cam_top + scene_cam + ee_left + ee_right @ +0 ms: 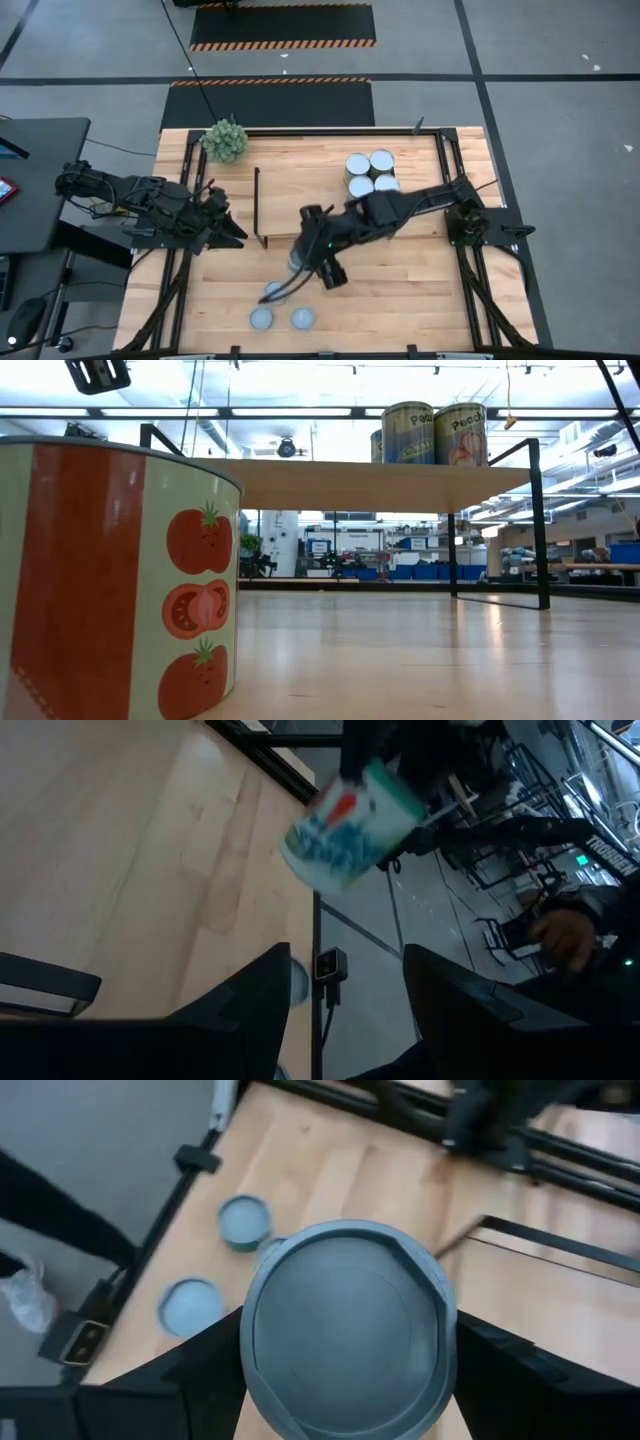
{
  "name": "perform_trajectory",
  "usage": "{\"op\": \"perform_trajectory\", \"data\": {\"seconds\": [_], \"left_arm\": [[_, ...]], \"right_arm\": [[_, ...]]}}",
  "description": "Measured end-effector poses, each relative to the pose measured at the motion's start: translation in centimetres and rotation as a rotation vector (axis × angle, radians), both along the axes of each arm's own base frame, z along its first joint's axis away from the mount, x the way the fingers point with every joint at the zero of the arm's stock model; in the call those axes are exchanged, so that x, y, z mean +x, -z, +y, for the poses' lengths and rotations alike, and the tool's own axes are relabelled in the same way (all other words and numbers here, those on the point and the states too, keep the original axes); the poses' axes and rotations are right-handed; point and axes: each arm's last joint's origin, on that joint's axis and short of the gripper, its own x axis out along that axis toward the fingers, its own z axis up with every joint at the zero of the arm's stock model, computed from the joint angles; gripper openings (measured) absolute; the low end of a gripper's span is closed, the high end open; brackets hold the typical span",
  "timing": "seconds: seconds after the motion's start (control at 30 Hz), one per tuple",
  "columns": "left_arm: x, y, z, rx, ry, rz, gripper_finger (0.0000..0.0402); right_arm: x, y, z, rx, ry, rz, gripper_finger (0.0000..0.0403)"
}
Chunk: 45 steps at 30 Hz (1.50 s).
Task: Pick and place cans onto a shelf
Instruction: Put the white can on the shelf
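Three blue-topped cans [275,308] waited near the table's front edge as the right gripper [303,258], clamped on a fourth can [345,1330], carried it just before the shelf [300,200]. Four cans [370,172] stood there already. Left gripper [232,233] idled, fingers apart.

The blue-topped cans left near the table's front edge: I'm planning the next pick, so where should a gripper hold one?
Grip a blue-topped can across its round side wall, coming straight down from above. It stands upright with its flat top up, and the neighbouring can stands apart, probably leaving finger room. The right gripper holds its can this way.
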Motion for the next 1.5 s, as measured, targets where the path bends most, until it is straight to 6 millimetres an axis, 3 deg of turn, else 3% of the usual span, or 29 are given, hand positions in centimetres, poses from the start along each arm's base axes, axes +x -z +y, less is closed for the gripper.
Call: {"op": "perform_trajectory", "data": {"seconds": [0.17,0.57,1.23,1.5], "left_arm": [[0.0,0.0,0.0,0.001,-0.003,-0.001,0.0201],[0.0,0.0,0.0,0.001,-0.003,0.000,0.0201],[0.0,0.0,0.0,0.004,-0.002,-0.001,0.0201],[0.0,0.0,0.0,0.004,-0.002,-0.001,0.0201]], "right_arm": [[-1.1,-1.3,-2.1,-0.027,0.056,0.013,0.0293],[-1.3,-0.7,-5.8,-0.053,0.143,0.128,0.0294],[-1.8,0.9,-12.7,-0.088,0.453,0.321,0.0298],[-1.5,2.9,-13.7,-0.089,0.462,0.395,0.0299]]}}
